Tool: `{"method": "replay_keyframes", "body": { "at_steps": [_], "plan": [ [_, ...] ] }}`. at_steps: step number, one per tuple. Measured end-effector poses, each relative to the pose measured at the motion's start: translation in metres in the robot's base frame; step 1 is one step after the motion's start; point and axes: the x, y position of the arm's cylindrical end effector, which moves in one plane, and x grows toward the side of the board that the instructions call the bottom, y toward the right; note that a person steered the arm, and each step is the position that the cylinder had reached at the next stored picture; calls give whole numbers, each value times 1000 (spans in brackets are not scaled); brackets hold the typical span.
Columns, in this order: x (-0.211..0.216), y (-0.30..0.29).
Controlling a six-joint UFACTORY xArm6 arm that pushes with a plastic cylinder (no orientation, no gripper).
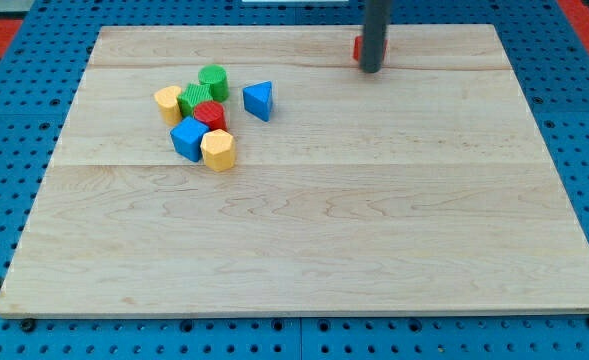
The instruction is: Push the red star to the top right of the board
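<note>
Nearest, toward the view's left of the wooden board point(304, 250), a cluster sits: yellow hexagon block point(218, 150), blue cube point(187, 139), red cylinder point(211, 114), yellow block point(168, 102), green block point(194, 98), green cylinder point(213, 81), blue triangle point(259, 100). Farther, well right of that cluster near the board's top edge, my tip point(371, 70) touches the red star point(358, 47), mostly hidden behind the rod; it grasps nothing.

No readable text, labels, brands, numbers or signs anywhere: none on the blocks, the table point(304, 250), or the surround.
</note>
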Motion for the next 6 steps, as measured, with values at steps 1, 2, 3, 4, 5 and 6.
{"method": "replay_keyframes", "body": {
  "at_steps": [1,2,3,4,5,6],
  "plan": [
    [-24,5],
    [8,-33],
    [-15,-60],
    [-39,-80],
    [-48,-53],
    [-47,-34]
  ]
}}
